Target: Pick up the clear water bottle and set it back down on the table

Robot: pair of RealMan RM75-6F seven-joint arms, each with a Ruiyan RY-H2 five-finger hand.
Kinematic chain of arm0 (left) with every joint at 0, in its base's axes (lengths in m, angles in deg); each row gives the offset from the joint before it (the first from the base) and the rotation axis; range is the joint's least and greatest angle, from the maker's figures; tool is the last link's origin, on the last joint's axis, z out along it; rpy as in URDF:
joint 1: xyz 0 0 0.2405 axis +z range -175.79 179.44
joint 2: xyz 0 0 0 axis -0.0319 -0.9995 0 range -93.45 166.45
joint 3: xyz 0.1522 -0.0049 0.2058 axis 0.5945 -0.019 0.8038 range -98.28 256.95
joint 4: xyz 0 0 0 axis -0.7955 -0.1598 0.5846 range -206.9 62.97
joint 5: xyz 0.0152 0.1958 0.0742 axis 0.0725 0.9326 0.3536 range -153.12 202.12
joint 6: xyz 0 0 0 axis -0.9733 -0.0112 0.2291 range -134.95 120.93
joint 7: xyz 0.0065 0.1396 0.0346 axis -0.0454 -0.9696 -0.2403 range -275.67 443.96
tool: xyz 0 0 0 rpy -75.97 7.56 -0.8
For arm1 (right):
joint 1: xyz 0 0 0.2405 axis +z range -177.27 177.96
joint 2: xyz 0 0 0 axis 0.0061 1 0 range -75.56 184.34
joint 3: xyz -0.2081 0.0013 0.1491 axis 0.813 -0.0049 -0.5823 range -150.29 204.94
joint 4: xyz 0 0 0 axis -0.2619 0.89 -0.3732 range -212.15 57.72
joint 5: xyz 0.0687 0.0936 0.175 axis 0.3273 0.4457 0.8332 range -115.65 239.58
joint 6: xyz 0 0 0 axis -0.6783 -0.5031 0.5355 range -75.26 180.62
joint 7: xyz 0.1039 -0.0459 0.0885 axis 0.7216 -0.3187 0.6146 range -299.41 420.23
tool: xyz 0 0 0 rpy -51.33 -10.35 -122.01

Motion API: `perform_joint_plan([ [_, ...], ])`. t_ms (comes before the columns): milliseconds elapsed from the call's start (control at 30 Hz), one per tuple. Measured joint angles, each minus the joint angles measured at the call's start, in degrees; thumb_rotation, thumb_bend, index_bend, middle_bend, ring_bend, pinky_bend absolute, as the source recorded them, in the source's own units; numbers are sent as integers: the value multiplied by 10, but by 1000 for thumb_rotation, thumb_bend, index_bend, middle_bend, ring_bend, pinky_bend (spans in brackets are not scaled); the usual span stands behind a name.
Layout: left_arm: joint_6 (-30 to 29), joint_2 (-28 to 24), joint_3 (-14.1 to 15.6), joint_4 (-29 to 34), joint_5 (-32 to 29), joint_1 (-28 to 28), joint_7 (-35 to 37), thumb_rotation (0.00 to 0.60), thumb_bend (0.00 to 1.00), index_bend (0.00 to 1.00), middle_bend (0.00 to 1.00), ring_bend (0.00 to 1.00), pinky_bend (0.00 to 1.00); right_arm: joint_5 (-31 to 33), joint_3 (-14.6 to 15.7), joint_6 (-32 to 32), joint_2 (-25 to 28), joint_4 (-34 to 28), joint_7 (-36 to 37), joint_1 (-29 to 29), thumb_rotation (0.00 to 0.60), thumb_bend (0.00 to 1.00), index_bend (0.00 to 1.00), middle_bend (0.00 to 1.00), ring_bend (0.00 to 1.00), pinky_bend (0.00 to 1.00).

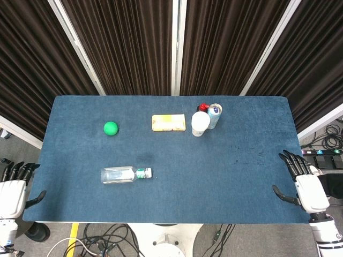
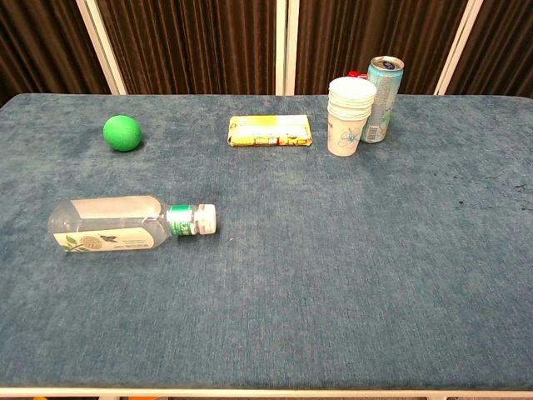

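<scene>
The clear water bottle (image 1: 124, 174) lies on its side on the blue table, front left, its white cap pointing right; the chest view shows the bottle (image 2: 125, 223) with a green band by the cap. My left hand (image 1: 15, 187) hangs off the table's left front corner, fingers apart, holding nothing. My right hand (image 1: 301, 179) sits at the right front edge, fingers spread and empty. Both hands are far from the bottle and out of the chest view.
A green ball (image 1: 110, 128) rests at the back left. A yellow packet (image 1: 169, 122) lies at the back middle. A stack of white paper cups (image 1: 200, 123) and a light blue can (image 1: 214, 114) stand at the back right.
</scene>
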Motion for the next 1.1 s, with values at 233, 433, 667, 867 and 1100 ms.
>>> perform_joint_plan([
  [233,-7,4,-1,-5,3,1,-9,600,180,209,185,99,73,3,-2,1,-1,1,2,0,600,244,0,0,0,0],
  [433,0,-2,-1,0,13,-8,-21,600,181,209,185,99,73,3,-2,-9,-1,6,11,-5,600,244,0,0,0,0],
  [667,43,-13,-10,12,36,-53,-42,600,179,209,185,99,73,8,-12,-22,5,8,9,-8,600,240,0,0,0,0],
  [867,132,-8,-19,26,46,-116,-50,600,173,207,185,99,80,14,-19,-22,11,6,6,-6,600,239,0,0,0,0],
  [1100,270,35,-34,44,-7,-199,-58,600,147,187,184,99,88,20,-21,-12,12,14,13,-3,600,239,0,0,0,0],
])
